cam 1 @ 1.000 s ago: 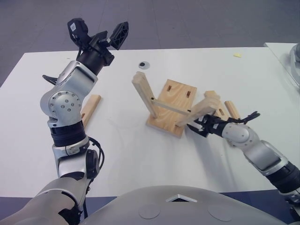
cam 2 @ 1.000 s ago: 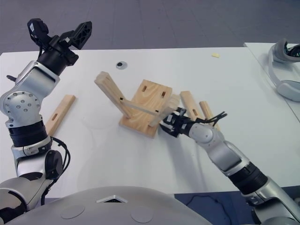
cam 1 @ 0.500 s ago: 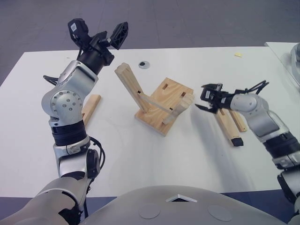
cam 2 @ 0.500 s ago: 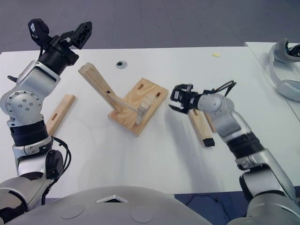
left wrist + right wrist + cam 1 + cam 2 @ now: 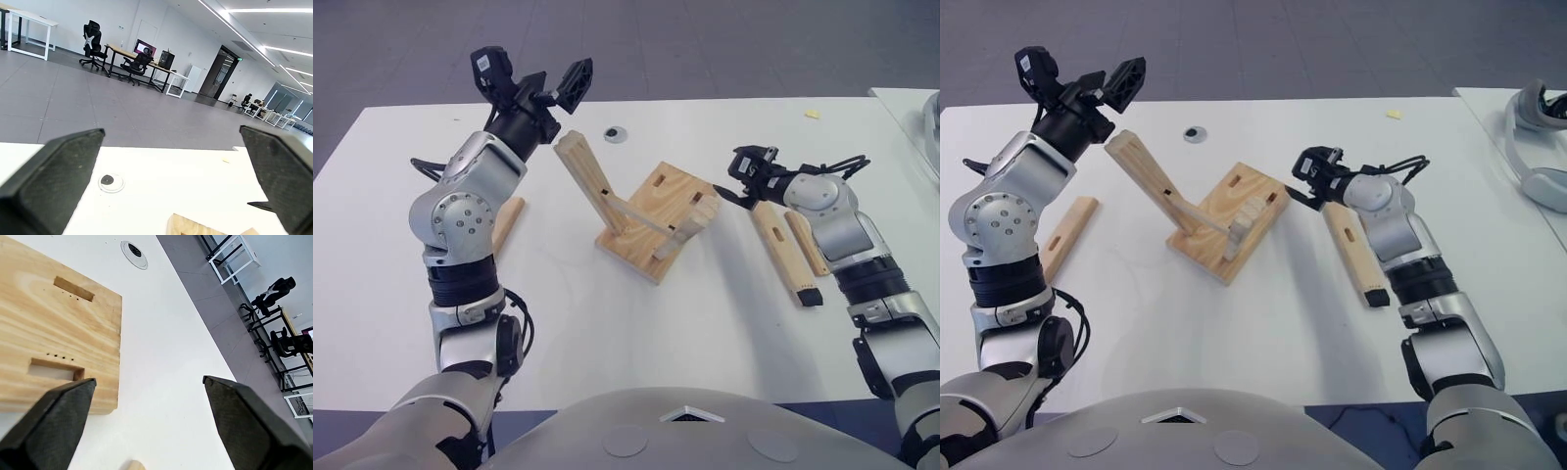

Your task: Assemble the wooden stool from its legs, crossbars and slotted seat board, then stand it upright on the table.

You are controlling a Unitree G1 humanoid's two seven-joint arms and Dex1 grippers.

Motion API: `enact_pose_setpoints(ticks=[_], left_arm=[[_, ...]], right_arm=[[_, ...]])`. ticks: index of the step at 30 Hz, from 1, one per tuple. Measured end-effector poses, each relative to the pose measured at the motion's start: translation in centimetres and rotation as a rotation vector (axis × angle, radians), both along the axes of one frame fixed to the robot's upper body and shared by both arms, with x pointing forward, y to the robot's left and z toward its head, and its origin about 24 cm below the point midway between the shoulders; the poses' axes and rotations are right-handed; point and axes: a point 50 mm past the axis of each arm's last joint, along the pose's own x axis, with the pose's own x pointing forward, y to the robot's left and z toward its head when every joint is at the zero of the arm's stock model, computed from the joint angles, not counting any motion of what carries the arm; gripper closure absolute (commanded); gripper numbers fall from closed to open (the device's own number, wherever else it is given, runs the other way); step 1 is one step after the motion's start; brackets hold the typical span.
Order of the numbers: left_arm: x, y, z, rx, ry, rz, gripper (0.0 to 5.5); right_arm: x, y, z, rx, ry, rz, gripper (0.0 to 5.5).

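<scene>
Pale wooden parts lie spread on our white table point(image 5: 705, 333). The slotted seat board point(image 5: 646, 230) sits near its middle, and a leg point(image 5: 590, 181) slants up and away from it on a crossbar point(image 5: 641, 217). Our right gripper point(image 5: 736, 178) hovers just beside the board's right edge, fingers spread and holding nothing. Our left gripper point(image 5: 551, 86) hangs raised over the far left, fingers wide apart. Two loose legs point(image 5: 781, 257) lie under the right arm, and a slotted piece point(image 5: 504, 223) lies by the left.

A round cable port point(image 5: 614, 135) and a yellow paper scrap point(image 5: 810, 115) lie far back on the white worktop point(image 5: 607, 323). A headset point(image 5: 1542, 184) rests on a neighbouring table; office chairs point(image 5: 92, 36) and desks point(image 5: 142, 56) stand on the grey floor point(image 5: 705, 49) beyond.
</scene>
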Motion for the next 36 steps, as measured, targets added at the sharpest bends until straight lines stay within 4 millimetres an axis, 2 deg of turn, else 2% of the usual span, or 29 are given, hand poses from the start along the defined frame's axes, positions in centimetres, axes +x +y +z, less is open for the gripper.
enact_pose_setpoints(ticks=[6,11,13,17,21,26,36], left_arm=[[0.1,0.1,0.0,0.011,-0.006,-0.005,0.39],[0.1,0.0,0.0,0.006,-0.007,-0.008,0.39],[0.0,-0.1,-0.1,0.001,-0.007,-0.006,0.39],[-0.2,-0.1,-0.1,-0.017,-0.009,0.013,0.39],[-0.4,-0.2,-0.4,-0.026,-0.006,0.018,0.39],[-0.4,-0.5,-0.6,-0.031,-0.002,0.011,0.39],[-0.3,-0.7,-0.7,-0.024,0.001,0.011,0.39]], right_arm=[[2.2,1.0,-0.4,-0.019,0.073,0.062,1.38],[1.9,0.9,-0.6,-0.112,0.205,0.193,1.38],[2.0,0.8,0.0,-0.154,0.263,0.257,1.38],[2.9,1.9,1.3,-0.275,0.299,0.352,1.38],[3.9,3.4,1.8,-0.274,0.272,0.353,1.38],[4.1,2.1,0.4,-0.354,0.277,0.303,1.38],[4.4,2.2,0.1,-0.383,0.241,0.304,1.38]])
